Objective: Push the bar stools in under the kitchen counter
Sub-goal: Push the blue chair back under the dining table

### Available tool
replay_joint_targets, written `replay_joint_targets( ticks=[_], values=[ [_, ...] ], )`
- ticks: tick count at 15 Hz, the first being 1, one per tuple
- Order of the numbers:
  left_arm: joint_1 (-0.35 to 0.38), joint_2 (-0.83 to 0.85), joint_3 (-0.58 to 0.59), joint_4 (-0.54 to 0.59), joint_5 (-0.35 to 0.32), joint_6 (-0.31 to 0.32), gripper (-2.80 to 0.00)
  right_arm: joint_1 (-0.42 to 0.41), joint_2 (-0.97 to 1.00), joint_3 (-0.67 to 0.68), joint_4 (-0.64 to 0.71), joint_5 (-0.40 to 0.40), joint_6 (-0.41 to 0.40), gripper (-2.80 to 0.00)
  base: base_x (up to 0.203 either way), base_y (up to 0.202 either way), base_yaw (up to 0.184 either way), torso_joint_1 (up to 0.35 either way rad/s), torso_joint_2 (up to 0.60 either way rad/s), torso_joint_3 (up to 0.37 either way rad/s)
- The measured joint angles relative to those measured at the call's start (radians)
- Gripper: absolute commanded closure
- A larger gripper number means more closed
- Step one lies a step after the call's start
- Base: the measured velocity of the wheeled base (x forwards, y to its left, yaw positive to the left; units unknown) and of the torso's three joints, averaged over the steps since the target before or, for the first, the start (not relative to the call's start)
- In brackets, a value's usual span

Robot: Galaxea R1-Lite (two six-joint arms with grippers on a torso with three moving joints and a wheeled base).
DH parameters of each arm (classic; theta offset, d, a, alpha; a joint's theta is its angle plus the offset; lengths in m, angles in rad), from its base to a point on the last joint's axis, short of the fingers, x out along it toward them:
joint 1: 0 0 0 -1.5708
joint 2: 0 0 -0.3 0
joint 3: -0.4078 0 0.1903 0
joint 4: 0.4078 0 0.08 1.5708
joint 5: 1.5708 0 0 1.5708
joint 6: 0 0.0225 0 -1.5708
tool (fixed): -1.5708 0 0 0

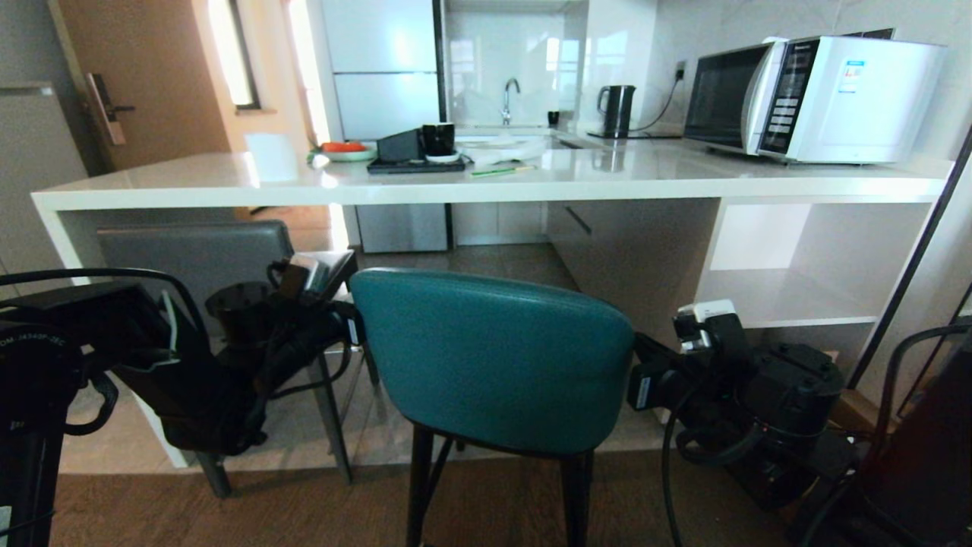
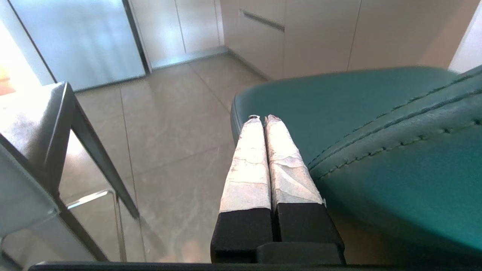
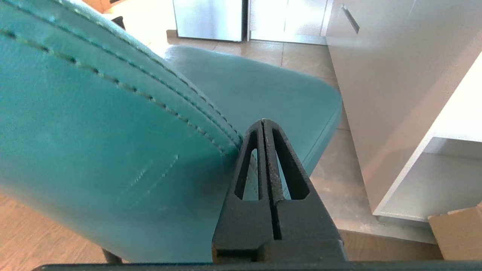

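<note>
Both grippers fingers together, empty: left gripper (image 2: 262, 119) at the teal stool's (image 1: 493, 357) 9 o'clock edge, right gripper (image 3: 263, 124) at 3. Teal stool stands short of the kitchen counter (image 1: 486, 186); grey stool (image 1: 194, 254) already under. Bracing stage; next, an even two-sided push toward 12.

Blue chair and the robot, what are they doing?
The robot is tidying stools under the kitchen counter. Its two grippers, both shut, sit at either side of the teal stool: the left gripper by one edge of its back, the right gripper by the other. That stool is not under the counter yet. The grey stool stands further in, on the left.
</note>
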Motion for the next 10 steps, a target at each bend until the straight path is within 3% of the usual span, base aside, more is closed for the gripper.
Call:
replay_joint_targets(
  ticks=[10],
  values=[
    [-0.104, -0.036, 0.104, -0.058, 0.017, 0.002, 0.00, 0.028, 0.039, -0.072, 0.002, -0.027, -0.004, 0.00, 0.000, 0.000, 0.000, 0.000, 0.00, 0.000]
  ],
)
